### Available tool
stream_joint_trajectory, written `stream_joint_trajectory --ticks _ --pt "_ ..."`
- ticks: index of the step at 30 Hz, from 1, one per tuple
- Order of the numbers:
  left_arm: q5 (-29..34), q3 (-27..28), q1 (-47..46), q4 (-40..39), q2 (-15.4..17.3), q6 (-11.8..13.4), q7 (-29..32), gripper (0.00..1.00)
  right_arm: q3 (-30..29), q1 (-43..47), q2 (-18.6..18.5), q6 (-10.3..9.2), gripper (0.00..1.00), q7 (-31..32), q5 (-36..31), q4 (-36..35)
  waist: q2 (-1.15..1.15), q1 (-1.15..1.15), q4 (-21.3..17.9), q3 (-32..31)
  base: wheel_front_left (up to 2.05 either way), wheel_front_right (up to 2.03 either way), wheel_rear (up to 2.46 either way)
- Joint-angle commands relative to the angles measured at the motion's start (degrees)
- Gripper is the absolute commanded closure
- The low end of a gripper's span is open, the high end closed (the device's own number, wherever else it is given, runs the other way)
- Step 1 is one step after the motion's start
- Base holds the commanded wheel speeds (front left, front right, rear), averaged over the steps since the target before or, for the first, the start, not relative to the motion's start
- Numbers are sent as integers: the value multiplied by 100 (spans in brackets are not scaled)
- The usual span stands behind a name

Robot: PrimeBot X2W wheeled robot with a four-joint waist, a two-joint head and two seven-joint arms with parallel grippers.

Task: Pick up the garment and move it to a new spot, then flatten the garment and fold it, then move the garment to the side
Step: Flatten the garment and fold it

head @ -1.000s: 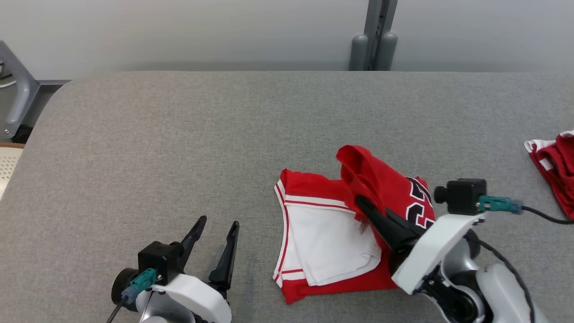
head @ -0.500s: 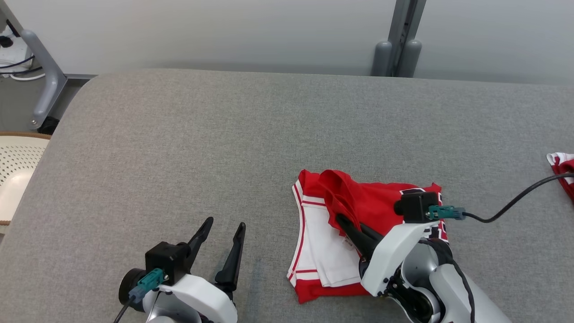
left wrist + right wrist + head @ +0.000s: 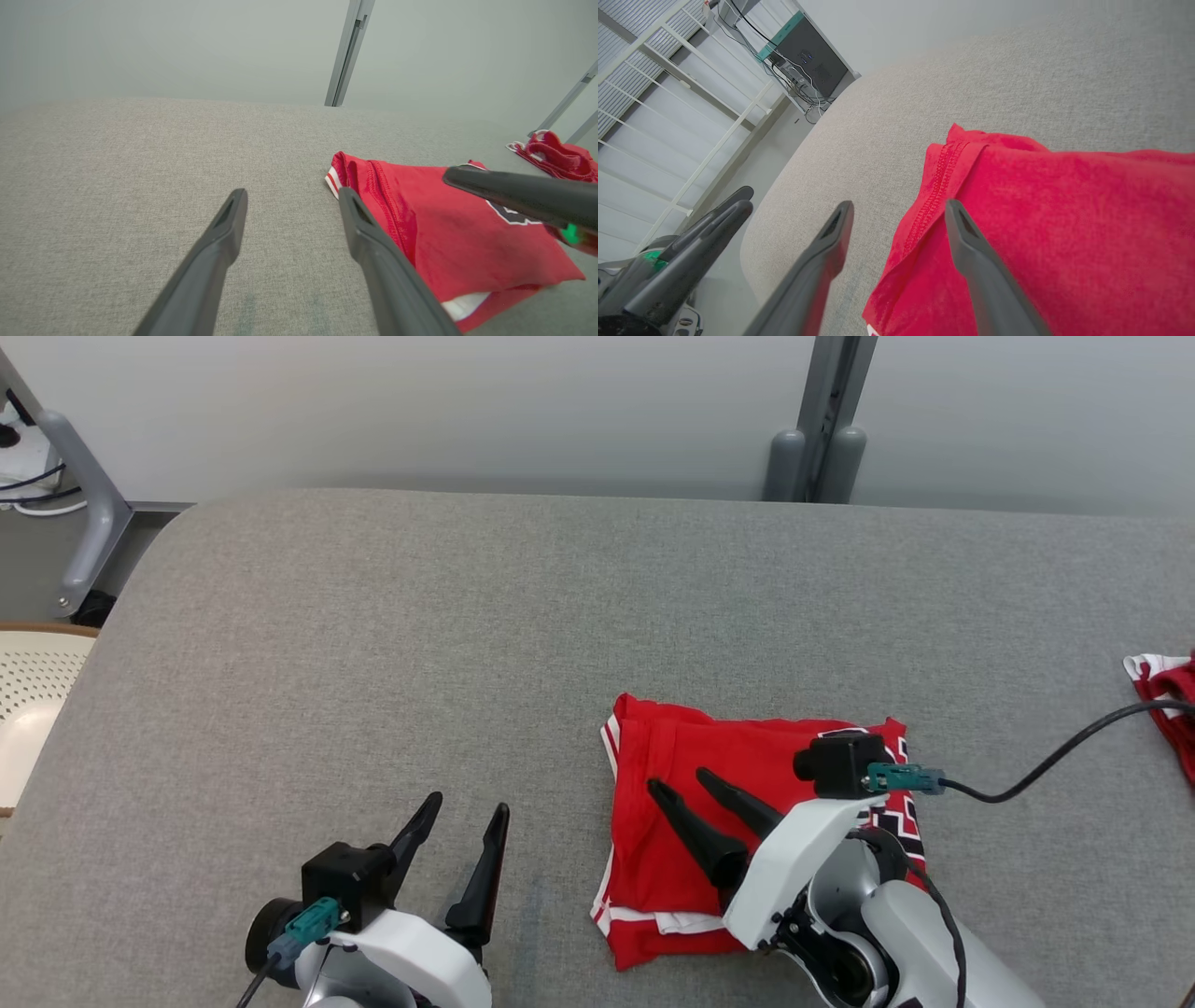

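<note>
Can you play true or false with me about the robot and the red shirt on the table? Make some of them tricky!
1. The red garment lies on the grey table. True.
2. The right gripper is open and holds nothing. True.
3. The left gripper is squeezing the garment. False: it is open over bare table, beside the garment and apart from it.
4. The garment is all blue. False: it is red with white trim.
5. Another red cloth lies far off on the robot's right side of the table. True.
</note>
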Motion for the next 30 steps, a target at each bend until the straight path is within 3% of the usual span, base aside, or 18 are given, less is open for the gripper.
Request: stream_joint_trajectory --ticks 1,19,30 --pt "-20 8 -41 -2 40 2 -42 0 -13 -74 -29 3 0 -125 24 -7 0 0 -28 -12 0 0 0" --pt "-3 65 72 -96 82 149 -242 0 -1198 361 -200 3 0 -1704 -1508 -151 0 0 -306 -112 0 0 0" --pt "43 313 192 -21 -37 260 -552 0 -2460 1216 -90 3 0 -2198 -2919 -1054 0 0 -396 -213 0 0 0"
